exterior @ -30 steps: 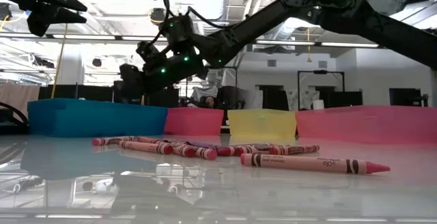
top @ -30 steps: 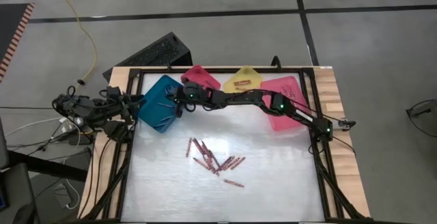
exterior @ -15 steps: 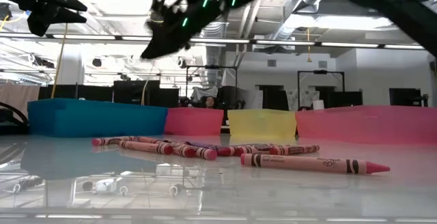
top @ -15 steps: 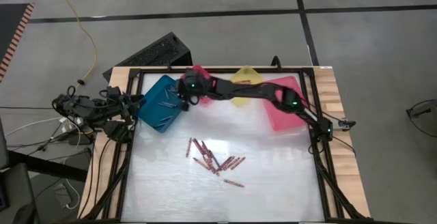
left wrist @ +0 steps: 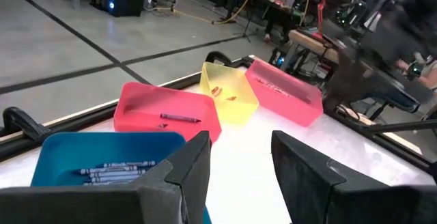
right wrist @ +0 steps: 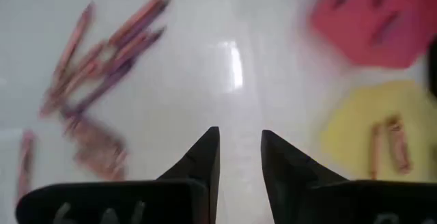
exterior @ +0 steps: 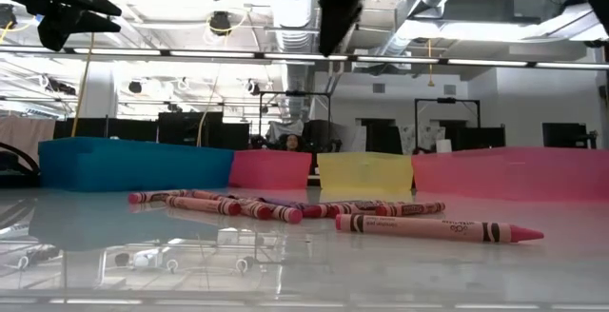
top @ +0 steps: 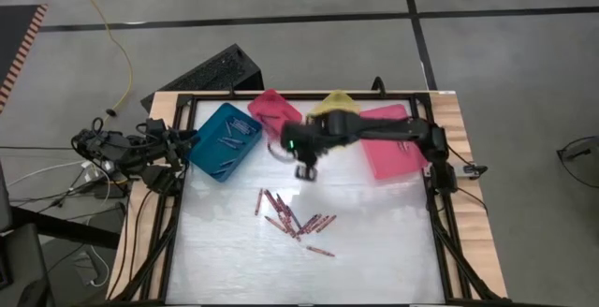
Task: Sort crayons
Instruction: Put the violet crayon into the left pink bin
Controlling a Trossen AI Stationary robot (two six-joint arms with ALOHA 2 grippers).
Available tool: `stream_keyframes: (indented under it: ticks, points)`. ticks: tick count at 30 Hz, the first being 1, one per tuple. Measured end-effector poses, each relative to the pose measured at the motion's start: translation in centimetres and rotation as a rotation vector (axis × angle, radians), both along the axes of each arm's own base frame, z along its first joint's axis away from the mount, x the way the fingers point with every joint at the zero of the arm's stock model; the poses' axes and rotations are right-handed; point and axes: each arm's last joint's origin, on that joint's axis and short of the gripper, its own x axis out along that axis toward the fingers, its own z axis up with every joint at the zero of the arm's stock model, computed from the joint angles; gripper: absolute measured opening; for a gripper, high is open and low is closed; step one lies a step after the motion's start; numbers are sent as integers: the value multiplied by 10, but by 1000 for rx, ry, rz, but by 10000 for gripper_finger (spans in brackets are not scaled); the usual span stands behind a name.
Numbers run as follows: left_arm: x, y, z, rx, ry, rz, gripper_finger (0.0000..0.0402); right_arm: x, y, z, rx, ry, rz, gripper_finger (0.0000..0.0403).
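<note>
A dozen or so crayons (top: 295, 221) sit piled mid-frame on the table (top: 374, 251). My right gripper (top: 304, 171) hangs just above them in the shot, fingers (right wrist: 201, 157) slightly apart, holding nothing. My left gripper (left wrist: 239, 169) waits at the left edge by the teal bin (top: 223, 141), open and empty too.

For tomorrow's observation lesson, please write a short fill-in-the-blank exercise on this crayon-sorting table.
1. The loose crayons lie in a pile on the ____ table.
2. The right pincer hangs above the table with nothing between its ____ fingers.
3. Between the small pink bin and the large pink bin stands the ____ bin.
4. The left pincer waits beside the ____ bin.

Missing words: white; open; yellow; teal
</note>
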Motion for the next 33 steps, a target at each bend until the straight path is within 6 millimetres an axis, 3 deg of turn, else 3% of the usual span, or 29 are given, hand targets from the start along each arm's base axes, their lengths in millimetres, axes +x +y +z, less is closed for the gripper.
stream_keyframes:
  ticks: [7, 12, 17, 26, 33]
  points:
    - [0, 0, 0, 0, 0, 0, 145, -1, 70, -43, -6, 81, 155, 102]
    - [0, 0, 0, 1, 0, 0, 145, 11, 100, -81, -13, -49, 267, 102]
    - [0, 0, 0, 0, 0, 0, 145, 21, 96, -102, 33, -146, 291, 102]
    - [0, 0, 0, -13, -6, 1, 145, 21, 85, -126, 228, -138, 277, 102]
    - [0, 0, 0, -8, -4, 1, 145, 18, 85, -137, 243, -130, 264, 102]
